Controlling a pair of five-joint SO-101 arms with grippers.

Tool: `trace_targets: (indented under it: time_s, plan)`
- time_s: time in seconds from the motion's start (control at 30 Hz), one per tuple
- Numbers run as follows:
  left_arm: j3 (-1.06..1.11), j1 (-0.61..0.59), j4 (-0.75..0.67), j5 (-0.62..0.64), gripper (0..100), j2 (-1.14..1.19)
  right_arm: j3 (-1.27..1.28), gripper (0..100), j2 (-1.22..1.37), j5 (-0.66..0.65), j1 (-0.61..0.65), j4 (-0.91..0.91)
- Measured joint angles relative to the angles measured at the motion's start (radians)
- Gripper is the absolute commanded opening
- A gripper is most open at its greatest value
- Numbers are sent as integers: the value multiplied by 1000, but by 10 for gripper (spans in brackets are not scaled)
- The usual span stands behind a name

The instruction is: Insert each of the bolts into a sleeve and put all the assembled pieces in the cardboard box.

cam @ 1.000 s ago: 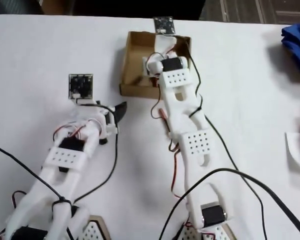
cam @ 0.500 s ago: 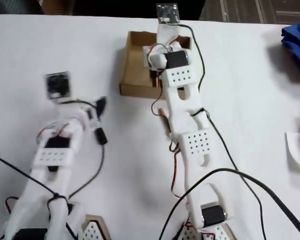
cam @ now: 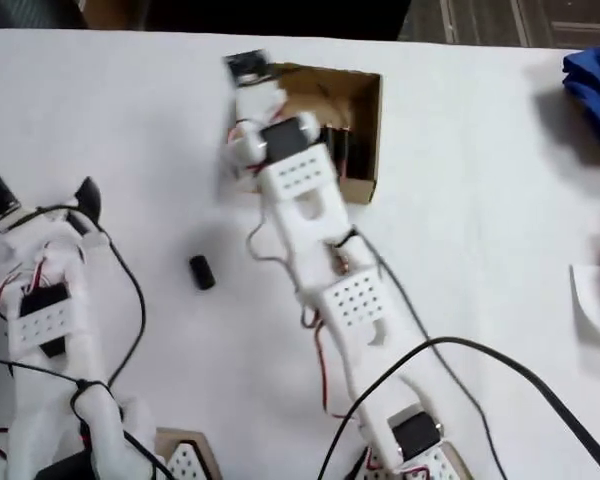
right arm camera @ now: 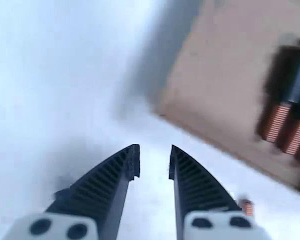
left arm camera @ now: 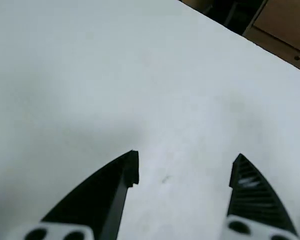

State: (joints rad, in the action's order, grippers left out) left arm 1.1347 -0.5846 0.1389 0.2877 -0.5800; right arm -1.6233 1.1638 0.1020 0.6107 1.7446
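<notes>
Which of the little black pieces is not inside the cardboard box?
The lone black sleeve lying on the white table; the other pieces, with copper-coloured bolts, sit inside the cardboard box.

An open brown cardboard box (cam: 368,140) is set at the far middle of the bench (cam: 480,200). Copper-threaded bolts (right arm camera: 289,112), fitted with black sleeves, are laid inside it. One loose black sleeve (cam: 201,272) is seen lying on the bench at 7 o'clock from the box, apart from it.
</notes>
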Motion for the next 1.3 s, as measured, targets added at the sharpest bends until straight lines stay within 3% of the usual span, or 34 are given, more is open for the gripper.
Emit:
trace_targets:
  time_s: [0.2, 0.4, 0.6, 0.73, 0.93, 1.03, 1.23, 1.3]
  plan:
    - [0, -25, -9, 0, 305, 0, 172, 84, -124, 0, 155, 2]
    - [-121, -28, 5, -48, 305, 172, 671, 87, -371, 0, 232, 2]
    - [-525, -104, 316, -63, 305, 555, 1091, 87, -532, 0, 232, 2]
    - [-850, -184, 555, 14, 305, 829, 1125, 88, -532, 0, 226, 2]
    - [-1221, -245, 804, 72, 305, 1129, 1126, 88, -479, 0, 229, -61]
    - [-1339, -245, 881, 77, 305, 1212, 1126, 114, -466, 0, 233, -109]
    - [-1453, -245, 970, 83, 305, 1274, 1045, 293, -460, 0, 287, -147]
    - [-1458, -245, 976, 80, 305, 1274, 1036, 296, -460, 0, 287, -163]
